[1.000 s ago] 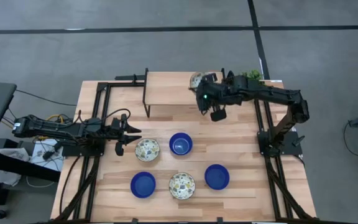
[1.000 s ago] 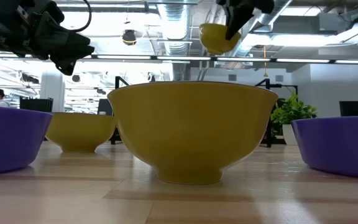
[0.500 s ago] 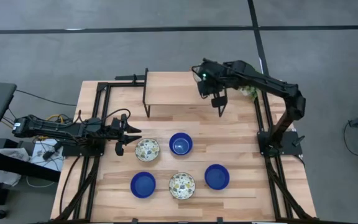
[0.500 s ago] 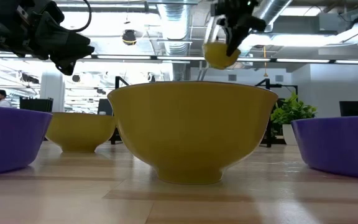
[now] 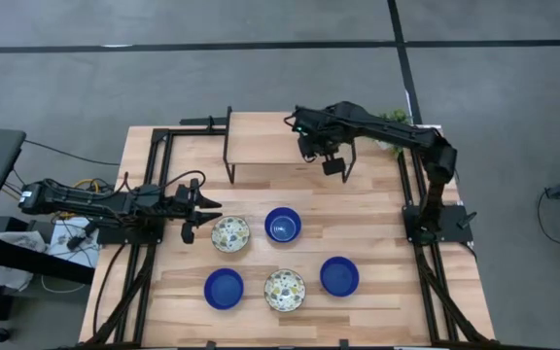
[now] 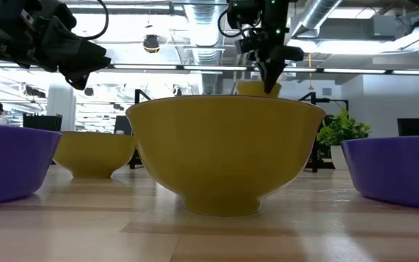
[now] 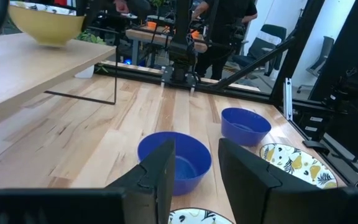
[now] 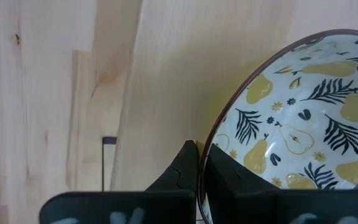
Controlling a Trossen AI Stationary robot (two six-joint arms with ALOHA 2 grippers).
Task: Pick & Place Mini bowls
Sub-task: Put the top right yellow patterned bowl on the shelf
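Note:
Five mini bowls stand on their bases on the table: a patterned bowl (image 5: 229,233), a blue bowl (image 5: 282,225), a second blue bowl (image 5: 224,288), a second patterned bowl (image 5: 285,290) and a third blue bowl (image 5: 339,276). My right gripper (image 5: 308,136) is over the raised wooden shelf (image 5: 265,141), shut on the third patterned bowl (image 8: 297,137). The gripper hides that bowl in the high view. My left gripper (image 5: 200,208) waits open, just left of the first patterned bowl. My right gripper pinches the patterned bowl by its rim (image 8: 211,144), one finger inside the bowl and one outside, coming from above and pointing down. The bowl (image 6: 257,89) hangs upright below the fingers, at the shelf top; whether its base touches the wood, I cannot tell.
A small potted plant (image 5: 393,119) stands at the table's far right corner, beside the shelf. Black frame rails (image 5: 154,185) run along both sides of the table. In the low view the nearest patterned bowl (image 6: 224,153) fills the middle.
My right gripper has carried the patterned bowl down to the shelf top, and its wrist has turned. The left arm has kept still.

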